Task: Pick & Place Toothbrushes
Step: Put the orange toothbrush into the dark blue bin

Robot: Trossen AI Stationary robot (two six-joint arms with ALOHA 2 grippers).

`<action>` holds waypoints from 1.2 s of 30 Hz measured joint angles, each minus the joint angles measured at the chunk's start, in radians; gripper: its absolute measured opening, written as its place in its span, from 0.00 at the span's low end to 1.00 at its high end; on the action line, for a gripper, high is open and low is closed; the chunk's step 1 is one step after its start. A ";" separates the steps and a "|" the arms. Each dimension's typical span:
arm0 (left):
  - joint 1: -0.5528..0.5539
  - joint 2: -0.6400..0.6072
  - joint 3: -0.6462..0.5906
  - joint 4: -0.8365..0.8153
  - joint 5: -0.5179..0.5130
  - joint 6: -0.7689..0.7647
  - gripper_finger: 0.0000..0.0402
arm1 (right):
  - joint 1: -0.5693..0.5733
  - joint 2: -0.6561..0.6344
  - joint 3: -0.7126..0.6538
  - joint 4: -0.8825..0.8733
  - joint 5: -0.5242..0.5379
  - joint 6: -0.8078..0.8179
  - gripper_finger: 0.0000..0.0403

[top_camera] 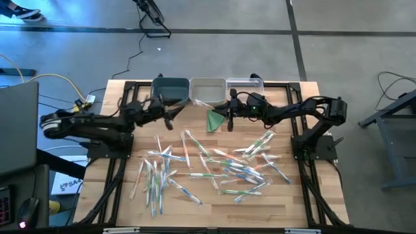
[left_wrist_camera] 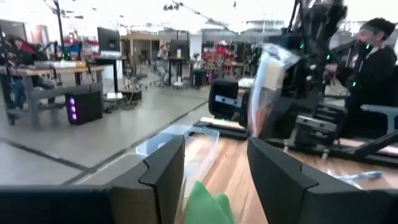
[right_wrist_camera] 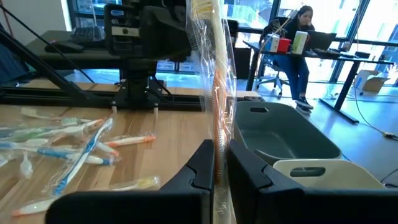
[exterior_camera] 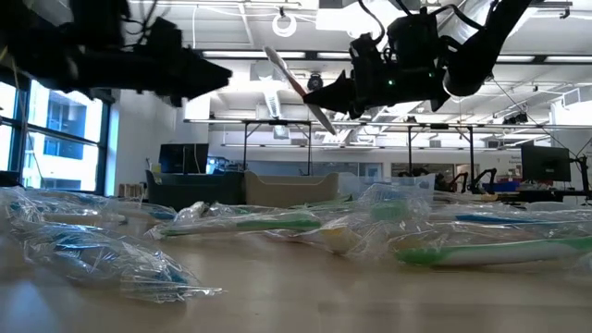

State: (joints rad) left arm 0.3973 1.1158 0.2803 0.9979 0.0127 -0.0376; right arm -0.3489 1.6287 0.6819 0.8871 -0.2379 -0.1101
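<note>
While the right gripper point(top_camera: 231, 121) hangs above the table, its fingers pinch a crinkly, clear-wrapped toothbrush point(right_wrist_camera: 216, 93) upright. Across from it the left gripper point(top_camera: 170, 119) hovers spread and empty. Beneath both, loose toothbrushes point(top_camera: 214, 166) litter the wood.

No readable text, label, brand, number or sign anywhere in view except "SA4". Faint dark lettering on a white sheet point(top_camera: 67, 184) lying left of the tabletop point(top_camera: 195, 208).
</note>
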 joint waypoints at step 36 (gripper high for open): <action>0.040 0.309 0.337 -0.006 0.266 0.005 0.42 | -0.015 -0.001 0.000 0.068 0.106 0.037 0.04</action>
State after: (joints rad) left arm 0.4374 1.4252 0.6170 0.9922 0.2783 -0.0323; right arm -0.3641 1.6279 0.6815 0.9548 -0.1322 -0.0731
